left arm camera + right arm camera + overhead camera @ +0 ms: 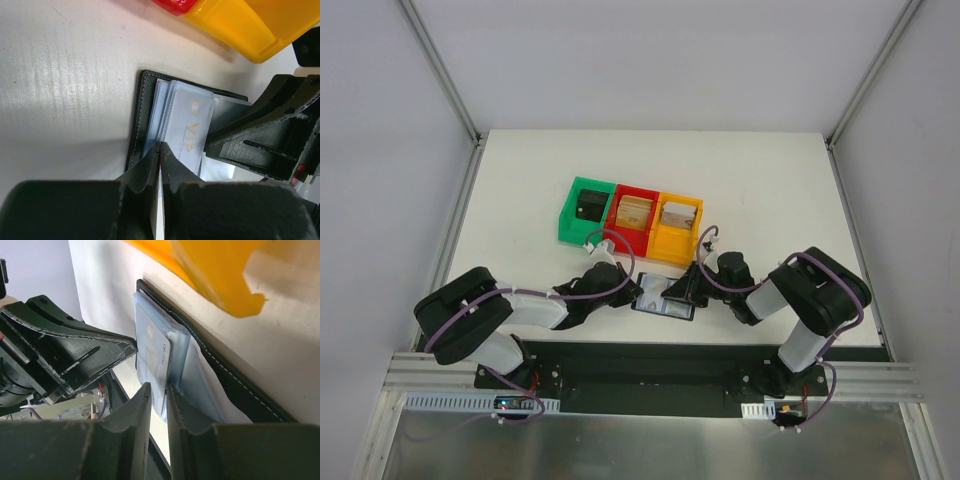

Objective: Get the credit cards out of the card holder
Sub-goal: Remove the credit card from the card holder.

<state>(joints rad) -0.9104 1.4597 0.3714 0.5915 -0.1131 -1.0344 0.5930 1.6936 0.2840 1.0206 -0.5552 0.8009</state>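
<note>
Black stitched leather formed the small, flat bifold card holder (665, 300), which lay spread open on the white tabletop (520, 200) directly between the two claws, its inner side facing up. A fan of clear plastic sleeves (200, 380) stood out of it. On top of them sat a pale card with gold lettering (187, 127).

The left claw (160, 147) had its jaws pressed fully together, with no gap showing. Its tip sat in from the holder's black edge, over the sleeves beside the pale card. Whether it pinched a sleeve or only bore down on the sleeves could not be told. The pale card lay just ahead of this tip and a little to the side.

The right claw (159, 390) came in from the opposite side, its tip close to the left claw's tip. Its jaws stood a narrow gap apart, and the near edge of the pale card ran into that gap. Whether they were actually clamped on the card could not be told. The sleeves and the holder's stitched rim lay just beyond and beside its fingers.

Past both claws, on the far side of the holder, stood a yellow plastic bin (678, 222). A red bin (632, 212) and a green bin (585, 205) continued the row beyond the left claw.
</note>
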